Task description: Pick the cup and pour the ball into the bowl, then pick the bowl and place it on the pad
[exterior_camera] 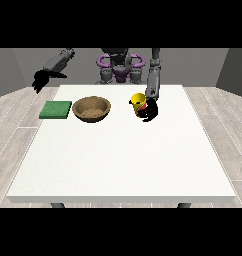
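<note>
Near the far edge, right of middle: yellow cup [137, 100], tilted, its lower part hidden by a hand.
Hand at the view's right [149, 111]: fingers curled round the cup.
Ball: not visible.
Bowl [91, 108]: left of the cup, apart.
Pad [55, 109]: green, near the table's [118, 160] left edge.
Hand at the view's left [41, 78]: off the table's far left corner, fingers hard to make out.

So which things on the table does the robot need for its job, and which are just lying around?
Needed:
- cup, at the robot hand at the view's right
- bowl
- green pad

Just lying around:
- nothing else shows on the white table
</note>
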Motion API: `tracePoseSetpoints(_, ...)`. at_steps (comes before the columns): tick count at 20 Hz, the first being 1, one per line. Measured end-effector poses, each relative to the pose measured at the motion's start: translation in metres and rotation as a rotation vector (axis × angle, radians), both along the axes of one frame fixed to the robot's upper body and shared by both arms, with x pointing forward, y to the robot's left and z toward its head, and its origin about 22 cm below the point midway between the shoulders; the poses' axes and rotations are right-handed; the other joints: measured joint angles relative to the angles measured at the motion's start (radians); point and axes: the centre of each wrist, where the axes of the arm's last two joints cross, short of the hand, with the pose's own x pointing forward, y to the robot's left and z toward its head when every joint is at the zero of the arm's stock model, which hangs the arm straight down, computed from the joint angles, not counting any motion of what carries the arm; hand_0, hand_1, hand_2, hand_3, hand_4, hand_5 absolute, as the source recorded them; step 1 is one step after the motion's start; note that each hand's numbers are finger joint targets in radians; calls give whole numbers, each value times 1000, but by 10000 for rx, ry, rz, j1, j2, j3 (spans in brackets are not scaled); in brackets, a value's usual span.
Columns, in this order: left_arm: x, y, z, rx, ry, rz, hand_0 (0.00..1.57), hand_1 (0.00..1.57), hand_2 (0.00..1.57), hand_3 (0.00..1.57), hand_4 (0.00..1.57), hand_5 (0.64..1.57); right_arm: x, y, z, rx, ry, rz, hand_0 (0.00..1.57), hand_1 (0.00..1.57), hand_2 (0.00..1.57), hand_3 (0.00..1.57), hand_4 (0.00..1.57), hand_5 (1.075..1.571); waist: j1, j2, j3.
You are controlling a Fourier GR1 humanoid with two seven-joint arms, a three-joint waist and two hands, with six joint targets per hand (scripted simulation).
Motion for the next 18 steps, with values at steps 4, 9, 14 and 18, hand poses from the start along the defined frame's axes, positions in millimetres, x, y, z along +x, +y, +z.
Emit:
tracePoseSetpoints(4,2,-2,0,1387,1013,798,1350,1350,1571,1571,1036,1527,2,-4,-17,42,903,-130,0,0,53,374,0,1570,51,-859,-102)
tracePoseSetpoints(9,6,-11,2,3713,1898,1732,1351,1351,1571,1571,993,1554,1,-8,-46,16,2049,-200,0,0,289,312,299,1567,73,-2052,-125)
tracePoseSetpoints(14,6,-55,-10,6010,2496,1780,1294,1294,1571,1571,868,1559,-3,-19,-72,134,3058,-338,0,0,122,298,472,1565,203,-3079,-109)
tracePoseSetpoints(18,9,-103,-12,7592,2969,1442,1294,1294,1571,1571,868,1559,-11,-26,-95,272,3795,-672,0,0,130,231,641,1554,469,-3776,-122)
